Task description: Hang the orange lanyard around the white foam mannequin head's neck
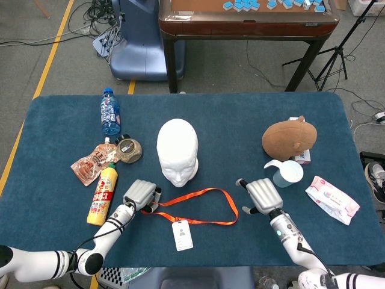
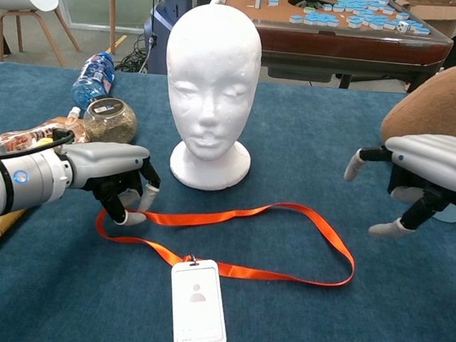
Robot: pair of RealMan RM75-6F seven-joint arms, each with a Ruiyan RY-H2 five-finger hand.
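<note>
Blue table: left robot hand pinches the orange lanyard, clear only from the chest view; right robot hand hovers open-fingered.

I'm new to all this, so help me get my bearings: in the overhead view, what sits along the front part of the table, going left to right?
Yellow bottle → left hand → orange lanyard → right hand → white cup → pink packet.
</note>
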